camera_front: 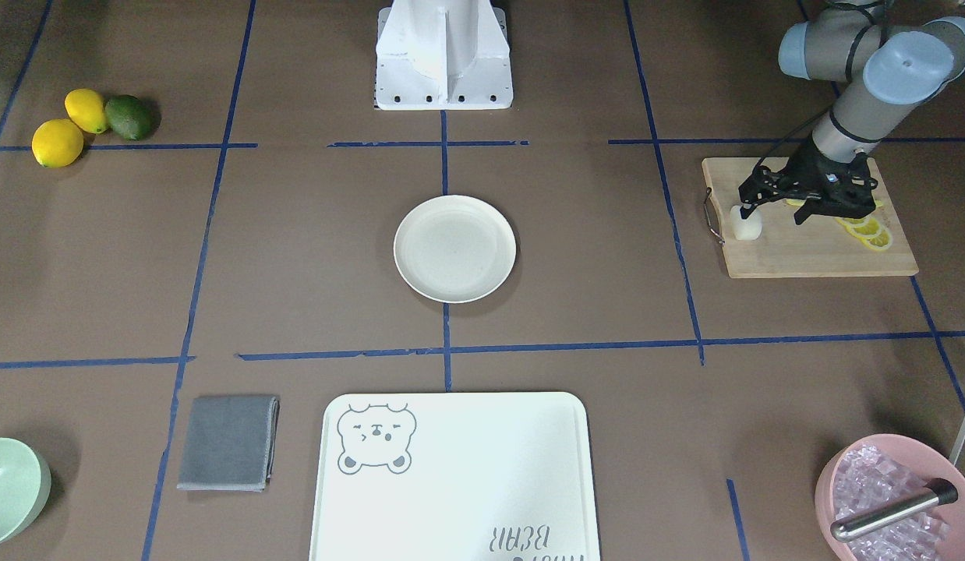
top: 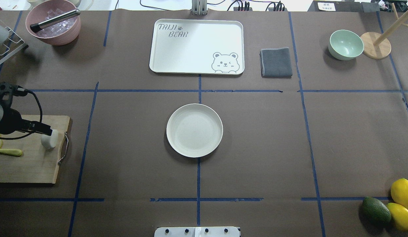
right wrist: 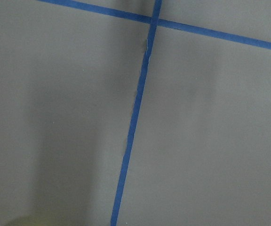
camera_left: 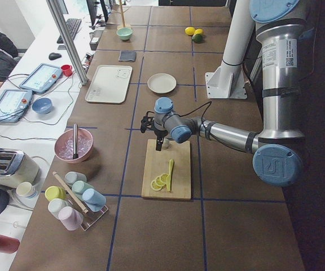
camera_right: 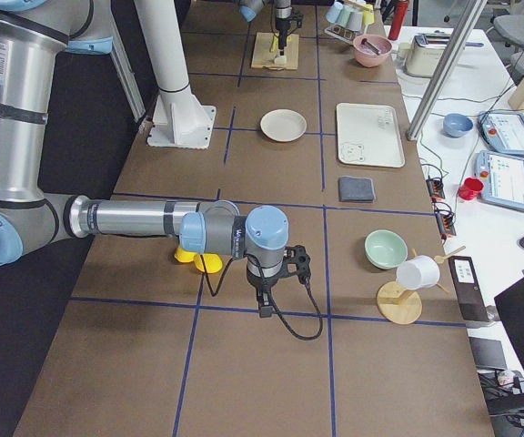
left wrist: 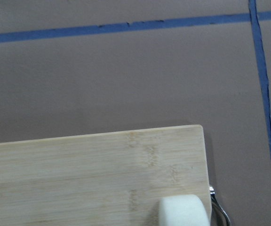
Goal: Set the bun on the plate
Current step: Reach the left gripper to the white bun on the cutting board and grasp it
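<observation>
Bun place: lies on the wooden board (camera_front: pixel 810 253), close to the corner by the metal handle (camera_front: pixel 712 218), at the board end that is nearest the plate.
Bun (camera_front: pixel 746 227) way: looks to stand on one flat end, flat top up, long way running up and down; short and stubby, so hard to be sure.
Left gripper (camera_front: pixel 771 214): hangs right over the bun, pointing almost straight down.
Left jaws: look spread apart, with a gap between the two black prongs; not clamped on anything.
Left fingertips (camera_front: pixel 744 209): one tip right at the top of the bun; touching or just above, cannot tell.
Plate (camera_front: pixel 454 248): lies flat in the middle of the table, well apart from the bun and the board.
Lemon slices (camera_front: pixel 868 230): on the same board, on the other side of the left gripper from the bun.
Right gripper (camera_right: pixel 264 296): points down over bare brown table, far from the board; apart or together, cannot tell.
Tray (camera_front: pixel 451 483): past the plate, on the side away from the robot's base.
</observation>
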Available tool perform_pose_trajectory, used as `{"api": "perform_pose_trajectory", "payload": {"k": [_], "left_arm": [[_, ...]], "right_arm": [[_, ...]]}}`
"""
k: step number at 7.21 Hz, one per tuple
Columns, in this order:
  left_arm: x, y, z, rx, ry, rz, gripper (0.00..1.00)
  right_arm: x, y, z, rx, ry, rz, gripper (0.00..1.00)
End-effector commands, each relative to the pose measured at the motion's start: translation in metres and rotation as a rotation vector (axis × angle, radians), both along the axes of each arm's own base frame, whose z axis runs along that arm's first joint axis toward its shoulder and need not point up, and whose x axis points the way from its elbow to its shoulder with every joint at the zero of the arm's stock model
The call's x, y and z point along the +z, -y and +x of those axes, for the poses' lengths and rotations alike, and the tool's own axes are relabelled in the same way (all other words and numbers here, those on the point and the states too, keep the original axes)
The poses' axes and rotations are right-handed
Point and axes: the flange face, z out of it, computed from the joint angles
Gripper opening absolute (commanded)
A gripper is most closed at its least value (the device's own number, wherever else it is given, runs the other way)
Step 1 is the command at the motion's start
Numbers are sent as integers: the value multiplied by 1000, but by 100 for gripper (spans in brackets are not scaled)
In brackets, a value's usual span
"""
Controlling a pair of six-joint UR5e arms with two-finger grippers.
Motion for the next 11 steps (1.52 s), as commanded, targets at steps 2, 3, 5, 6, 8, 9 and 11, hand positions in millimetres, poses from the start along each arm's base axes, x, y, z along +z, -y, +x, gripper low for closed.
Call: {"api": "perform_pose_trajectory", "payload": {"k": [2,3,5,6,8,9,11], "left_arm": [[3,-8,19,34,6,-10,66],[3,-8,19,28,6,-16,30],[0,-8,19,28,3,-13,28],[-8,-8,20,30,-7,-7,28],[-58,11,38,23,-12,-6,28],[-100,21,48,-6,-23,-27,28],[-205,40,107,-69,-63,-97,28]], "right_arm": [[1,-1,0,-2,1,0,100],[1,-1,0,-2,1,0,100],[1,-1,0,-1,3,0,100],[1,-1,0,-1,3,-1,100],[1,-1,0,-2,3,-2,100],[4,-4,0,-2,3,-7,100],[4,-5,0,0,3,-10,100]]}}
